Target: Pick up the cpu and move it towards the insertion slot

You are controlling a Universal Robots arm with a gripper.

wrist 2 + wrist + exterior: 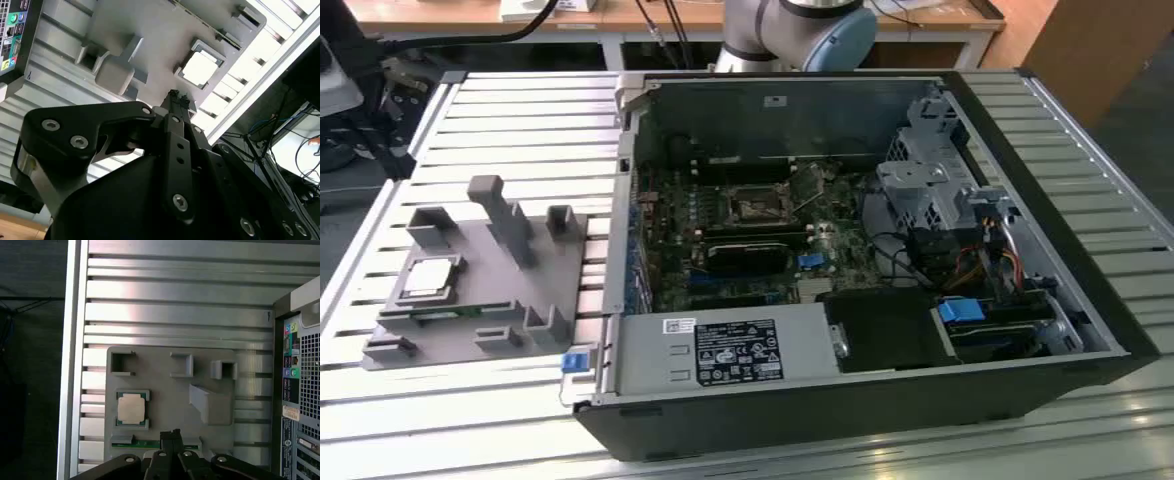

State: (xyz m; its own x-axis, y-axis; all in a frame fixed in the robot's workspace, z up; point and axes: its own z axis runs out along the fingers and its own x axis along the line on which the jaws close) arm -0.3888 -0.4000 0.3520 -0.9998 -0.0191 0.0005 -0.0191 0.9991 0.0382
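The cpu lies flat in a square recess of the grey plastic fixture, silvery top up, at the exterior view's left. It also appears in both wrist views, the cpu and the cpu sitting untouched in its pocket. My gripper hovers high above the fixture, its black fingers together with nothing between them, off to one side of the chip. The gripper tips point at the fixture. The insertion slot sits on the motherboard inside the open computer case.
A green memory stick lies in the fixture's edge groove. The open case holds a long black module, a drive cage and a labelled power supply. Everything rests on a slatted aluminium table. The arm's base stands behind the case.
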